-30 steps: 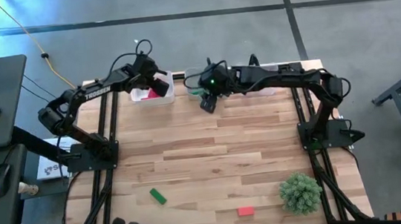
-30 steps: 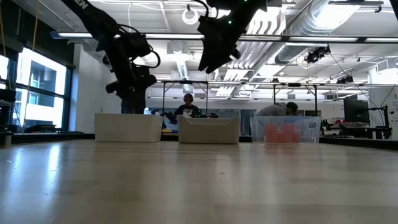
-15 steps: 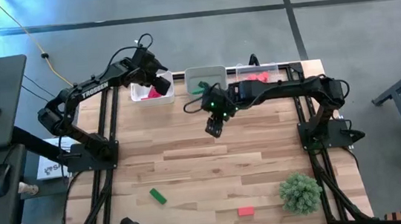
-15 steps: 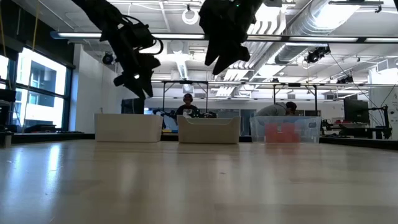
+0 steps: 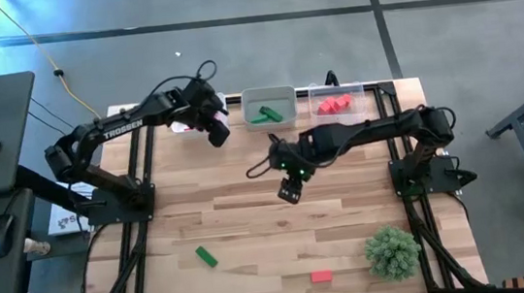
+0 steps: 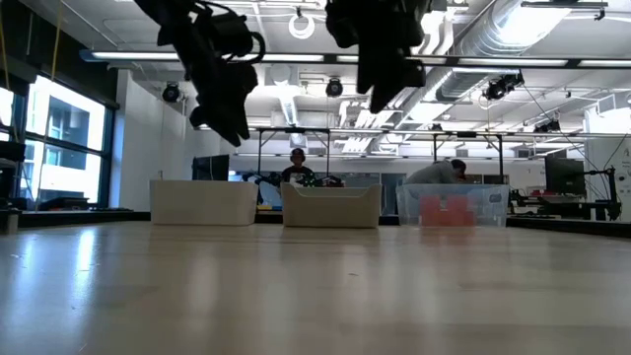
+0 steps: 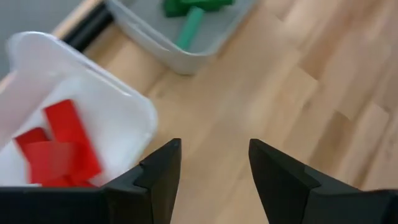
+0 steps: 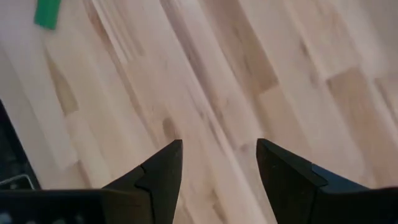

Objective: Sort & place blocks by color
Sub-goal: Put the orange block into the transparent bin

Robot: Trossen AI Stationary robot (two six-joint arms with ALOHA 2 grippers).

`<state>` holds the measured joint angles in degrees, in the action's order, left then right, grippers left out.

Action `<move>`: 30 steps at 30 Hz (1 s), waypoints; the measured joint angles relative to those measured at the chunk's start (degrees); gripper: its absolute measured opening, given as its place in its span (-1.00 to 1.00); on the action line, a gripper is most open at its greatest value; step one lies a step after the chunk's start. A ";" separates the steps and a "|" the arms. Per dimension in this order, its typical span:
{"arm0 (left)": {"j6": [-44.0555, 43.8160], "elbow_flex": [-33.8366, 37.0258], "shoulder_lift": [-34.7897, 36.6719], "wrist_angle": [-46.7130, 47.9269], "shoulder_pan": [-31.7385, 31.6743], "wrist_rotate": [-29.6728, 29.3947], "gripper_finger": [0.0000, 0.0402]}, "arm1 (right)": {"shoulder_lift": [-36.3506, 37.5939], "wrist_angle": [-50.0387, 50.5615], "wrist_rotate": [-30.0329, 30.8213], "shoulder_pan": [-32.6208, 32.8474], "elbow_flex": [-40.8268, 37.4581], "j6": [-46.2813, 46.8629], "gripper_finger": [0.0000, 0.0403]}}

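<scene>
From above, the left gripper (image 5: pixel 219 134) hangs released and empty at the far left, just beside the white bin (image 5: pixel 180 127). The right gripper (image 5: pixel 289 190) hovers released over mid-table. Green blocks (image 5: pixel 264 116) lie in the middle bin (image 5: pixel 267 93), coral blocks (image 5: pixel 334 104) in the right bin (image 5: pixel 358 88). A green block (image 5: pixel 205 258) lies near left, and a red block (image 5: pixel 322 277) lies near, left of the plant (image 5: pixel 392 253).

Left wrist: parted fingers (image 7: pixel 155 177), red blocks (image 7: pixel 59 146) in the white bin.

Right wrist: parted fingers (image 8: pixel 158 177) above bare wood.
</scene>
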<state>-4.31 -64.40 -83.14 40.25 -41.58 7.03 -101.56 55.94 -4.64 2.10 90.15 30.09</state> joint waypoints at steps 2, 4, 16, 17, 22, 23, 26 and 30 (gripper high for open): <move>-0.59 0.00 0.28 0.41 2.08 -0.01 -0.11 | 0.00 2.11 -0.04 1.47 0.00 1.99 -0.02; -1.41 0.00 0.58 0.57 3.98 0.02 -0.11 | 0.00 4.73 -0.51 3.03 0.00 4.20 0.02; -3.06 0.00 0.86 0.48 10.97 0.00 -0.11 | -0.87 6.24 -0.06 15.48 0.00 5.48 0.13; -3.19 0.00 0.86 0.48 11.32 -0.02 -0.11 | -0.99 5.65 -0.04 16.65 0.00 5.38 0.13; -4.74 0.00 0.86 0.72 13.06 -0.13 -0.11 | -2.49 2.75 1.50 22.24 0.00 2.85 0.13; -5.12 0.00 0.86 0.72 13.51 -0.17 -0.11 | -2.85 2.09 1.99 23.35 0.00 2.39 0.13; -6.02 0.00 0.86 0.96 14.92 -0.13 -0.11 | -4.52 0.33 3.37 26.11 0.00 1.05 0.13; -6.02 0.00 0.86 1.82 16.93 -0.12 -0.11 | -6.33 -2.51 6.12 28.74 0.00 0.93 0.13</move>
<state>-10.33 -64.40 -82.28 42.08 -24.65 6.91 -107.89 53.43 1.47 30.85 90.15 31.01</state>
